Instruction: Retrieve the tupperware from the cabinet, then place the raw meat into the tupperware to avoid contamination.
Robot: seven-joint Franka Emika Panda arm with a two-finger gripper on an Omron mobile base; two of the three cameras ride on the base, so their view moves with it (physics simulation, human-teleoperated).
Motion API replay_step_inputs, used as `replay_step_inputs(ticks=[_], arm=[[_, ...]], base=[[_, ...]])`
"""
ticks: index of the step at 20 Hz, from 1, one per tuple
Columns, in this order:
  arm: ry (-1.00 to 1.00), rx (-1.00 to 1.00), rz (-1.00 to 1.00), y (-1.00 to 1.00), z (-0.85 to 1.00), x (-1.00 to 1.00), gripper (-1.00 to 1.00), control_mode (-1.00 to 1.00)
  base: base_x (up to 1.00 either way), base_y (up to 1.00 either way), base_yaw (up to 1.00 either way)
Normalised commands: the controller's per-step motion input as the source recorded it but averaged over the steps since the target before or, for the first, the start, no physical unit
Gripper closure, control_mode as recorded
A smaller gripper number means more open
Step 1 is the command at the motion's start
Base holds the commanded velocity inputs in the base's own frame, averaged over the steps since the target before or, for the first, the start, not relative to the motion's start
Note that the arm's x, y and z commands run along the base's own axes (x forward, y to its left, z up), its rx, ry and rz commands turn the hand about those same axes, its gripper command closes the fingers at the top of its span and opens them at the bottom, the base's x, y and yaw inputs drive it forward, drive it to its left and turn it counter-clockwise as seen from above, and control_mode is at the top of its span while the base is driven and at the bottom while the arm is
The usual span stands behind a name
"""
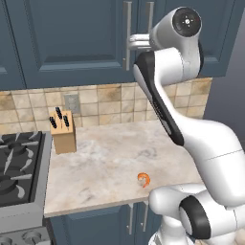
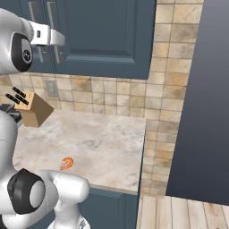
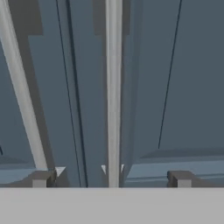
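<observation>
End effector (image 3: 111,178): fingers spread wide apart, holding nothing; in the hand view one fingertip (image 3: 43,178) stands left and the other right of a silver bar handle (image 3: 113,87), which runs up between them without clear contact.
Arm (image 1: 191,129): raised from the base and bent up to the cabinet doors; in the left base view the hand reaches the handles at the door seam.
Cabinet (image 1: 72,33): dark blue-grey, above the surface, both panelled doors shut; two long vertical handles sit side by side at the seam. The second handle (image 3: 22,87) shows left of the first in the hand view.
Tupperware: cannot tell where it is; the doors are closed.
Meat (image 1: 144,179): small curled orange shrimp, lying on the surface close to its near edge, well apart from the knife block.
Surface (image 1: 105,158): pale marbled slab, running from the stove on the left to its right end by the tiled side wall.
Knife block (image 1: 62,130): wooden, with dark handles sticking out, standing at the far left of the surface, just beside the stove.
Stove (image 1: 19,167): black grates, left of the surface.
Backsplash (image 1: 105,103): beige tiles with a grey outlet (image 1: 72,103) just above the knife block.
Base cabinet (image 1: 105,225): blue-grey, under the surface, with small handles.
</observation>
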Motion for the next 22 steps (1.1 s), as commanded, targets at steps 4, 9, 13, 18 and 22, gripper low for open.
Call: replay_step_inputs(ticks=[4,9,13,18,22], arm=[[0.01,0.0,0.0,0.0,0.0,0.32,-1.0,-1.0],[0.0,0.0,0.0,0.0,0.0,0.32,-1.0,-1.0],[0.0,0.0,0.0,0.0,0.0,0.32,-1.0,-1.0],[0.0,0.0,0.0,-0.01,-0.03,0.33,-1.0,-1.0],[-0.01,0.0,0.0,-0.1,-0.13,0.35,-1.0,-1.0]], base=[[0.0,0.0,0.0],[0.0,0.0,0.0],[0.0,0.0,0.0],[0.0,0.0,0.0],[0.0,0.0,0.0]])
